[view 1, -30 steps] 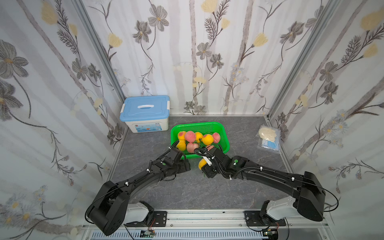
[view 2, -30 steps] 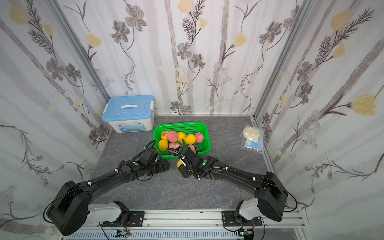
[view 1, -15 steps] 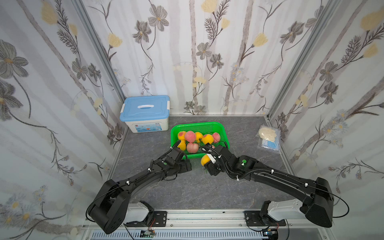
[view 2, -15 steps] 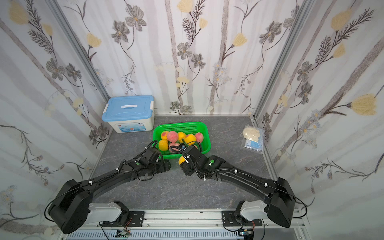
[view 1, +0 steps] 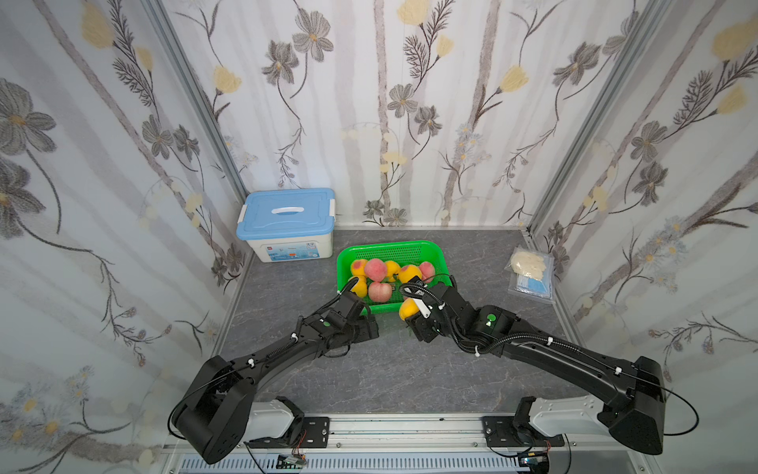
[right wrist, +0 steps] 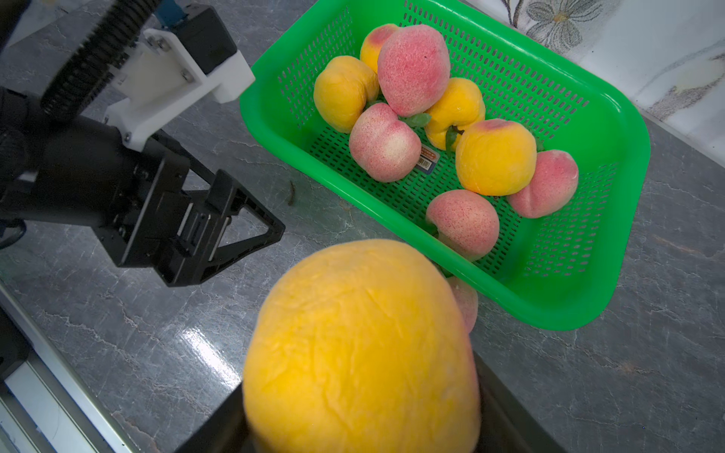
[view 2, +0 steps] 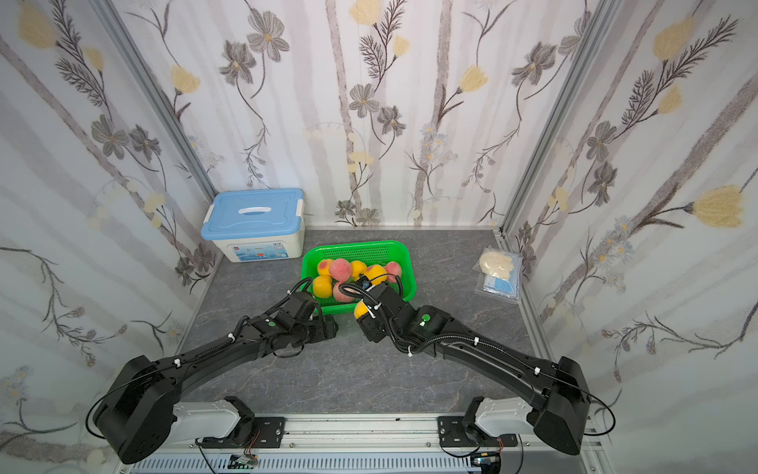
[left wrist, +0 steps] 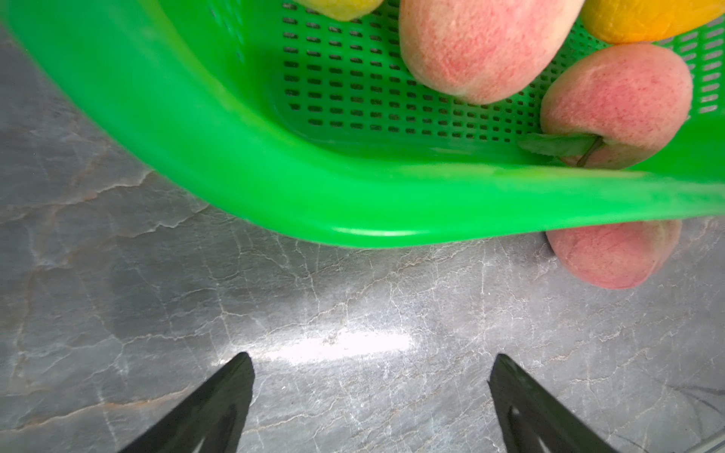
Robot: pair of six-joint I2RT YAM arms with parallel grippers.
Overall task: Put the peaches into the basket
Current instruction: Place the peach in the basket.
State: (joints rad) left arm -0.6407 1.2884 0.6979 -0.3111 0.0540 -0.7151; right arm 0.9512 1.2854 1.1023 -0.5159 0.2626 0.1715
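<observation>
Right gripper (view 1: 414,312) is clamped on a yellow peach (right wrist: 361,345), just short of the basket's near rim. Left gripper (left wrist: 370,364) is wide open and empty, low over the table (left wrist: 157,313). A loose pink peach (left wrist: 612,255) touches the rim outside. Risks: a low carry clips the basket (right wrist: 549,310) and shoves it; a drop onto the eight peaches (right wrist: 494,157) piled inside rolls out.

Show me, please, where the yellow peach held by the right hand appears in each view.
In both top views: held peach, centre, just nearer than the basket.
Left wrist: not in it.
Right wrist: close up, before the basket.
Shared landmark: the basket's green rim.
</observation>
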